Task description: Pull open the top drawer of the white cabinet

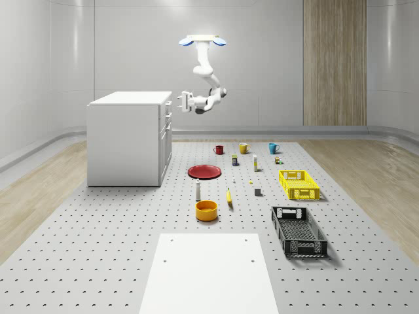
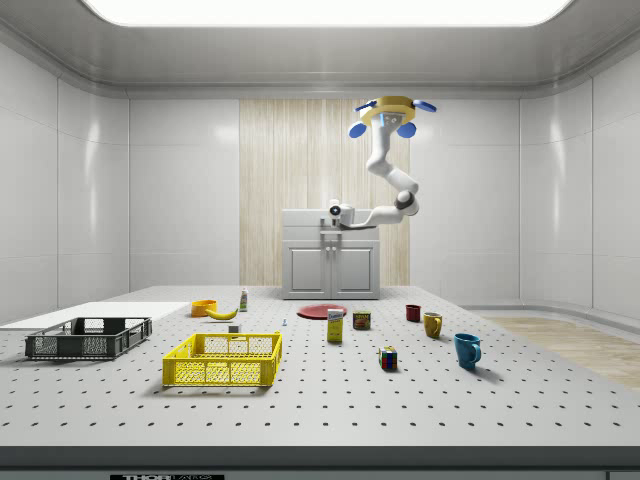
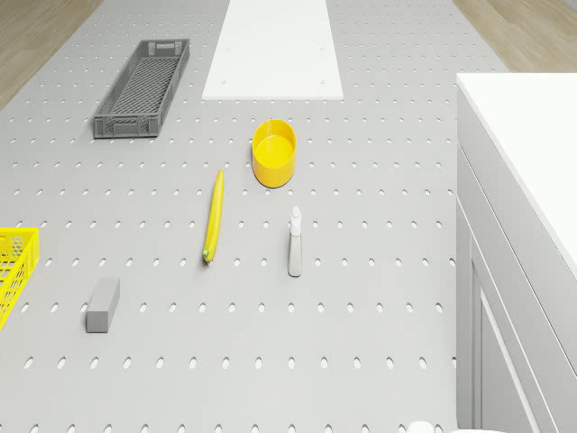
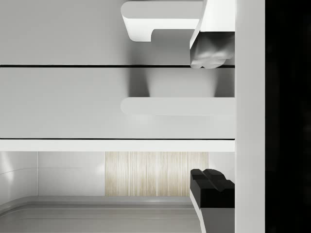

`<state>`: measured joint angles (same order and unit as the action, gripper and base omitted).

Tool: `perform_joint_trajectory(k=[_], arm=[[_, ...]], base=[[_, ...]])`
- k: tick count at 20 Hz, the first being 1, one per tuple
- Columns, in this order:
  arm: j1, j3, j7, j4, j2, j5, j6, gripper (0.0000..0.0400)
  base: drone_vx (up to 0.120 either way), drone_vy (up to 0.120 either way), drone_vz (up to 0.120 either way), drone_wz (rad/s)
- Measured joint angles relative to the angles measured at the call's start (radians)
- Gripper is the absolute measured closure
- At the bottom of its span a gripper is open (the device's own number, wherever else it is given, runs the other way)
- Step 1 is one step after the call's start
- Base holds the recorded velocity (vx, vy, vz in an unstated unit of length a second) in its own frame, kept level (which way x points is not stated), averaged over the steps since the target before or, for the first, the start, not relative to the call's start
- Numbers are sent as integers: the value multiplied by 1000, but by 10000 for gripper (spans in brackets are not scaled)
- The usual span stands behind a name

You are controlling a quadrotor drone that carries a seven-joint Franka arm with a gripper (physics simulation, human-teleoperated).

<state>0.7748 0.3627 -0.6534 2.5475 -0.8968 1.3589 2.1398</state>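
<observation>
the drone (image 1: 203, 41) hovers high in the air, to the right of the white cabinet (image 1: 127, 137) in the whole-scene view and above the perforated floor (image 1: 98, 248) — its arm bends down and reaches toward the cabinet's front. the end effector (image 1: 181, 101) sits level with the top drawer (image 1: 167, 105), right at the drawer face. in the wrist view its two fingers (image 4: 210, 191) stand apart, one on either side of the top drawer's handle (image 4: 177, 106) with the bar between them, not clamped on it. the drawer looks flush with the cabinet front, not pulled out.

the cabinet stands at the far left of the floor in the whole-scene view. to its right lie a red plate (image 1: 204, 171), a yellow bowl (image 1: 206, 210), a banana (image 1: 229, 197) and a small white bottle (image 1: 198, 190). farther right sit a yellow crate (image 1: 298, 184) and a black crate (image 1: 298, 231) — three mugs (image 1: 243, 148) line up beyond them.
</observation>
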Motion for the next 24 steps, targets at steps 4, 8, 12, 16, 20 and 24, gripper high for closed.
perform_joint_trajectory(k=[4, 8, 12, 16, 20, 24], arm=[[0, -26, 14, -8, 22, 33, 10, 95], [-4, -50, 26, -15, 43, 63, 17, 95], [-13, -69, 33, -21, 57, 84, 16, 95], [-27, -84, 30, -30, 66, 94, 9, 95], [-41, -97, 18, -44, 72, 97, 0, 95], [-56, -108, 11, -52, 76, 101, -8, 95]], base=[[0, 0, 0, 0], [0, 0, 0, 0], [0, 0, 0, 0], [0, 0, 0, 0], [0, 0, 0, 0], [0, 0, 0, 0]])
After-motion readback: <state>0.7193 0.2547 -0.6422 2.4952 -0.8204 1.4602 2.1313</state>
